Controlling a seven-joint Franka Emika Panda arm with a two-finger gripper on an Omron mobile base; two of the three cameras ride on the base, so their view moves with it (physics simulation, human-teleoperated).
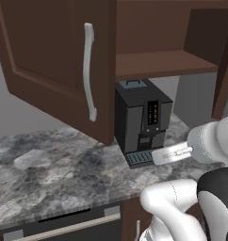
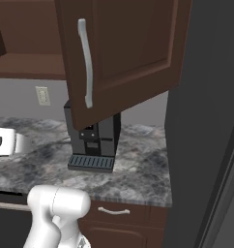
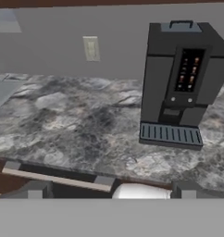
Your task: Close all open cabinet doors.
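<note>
Left base view has one of the cabinet doors [image 1: 59, 61] swung open at 10 o'clock, dark brown, recessed panel, long silver bar handle [image 1: 89, 70]; a second door [image 2: 124, 53] hangs open in the right base view. Its lower edge overhangs the coffee machine [image 1: 142, 120] on the marble counter [image 1: 50, 174]. Gripper [image 3: 111, 194] spread fully, holding nothing, above the counter's front edge.

- No readable text, brand, number or sign appears anywhere.
- The black coffee machine [image 3: 181, 83], standing at the back of the counter [image 3: 72, 125], has a dark front panel with small lit marks, too blurred to read.
</note>
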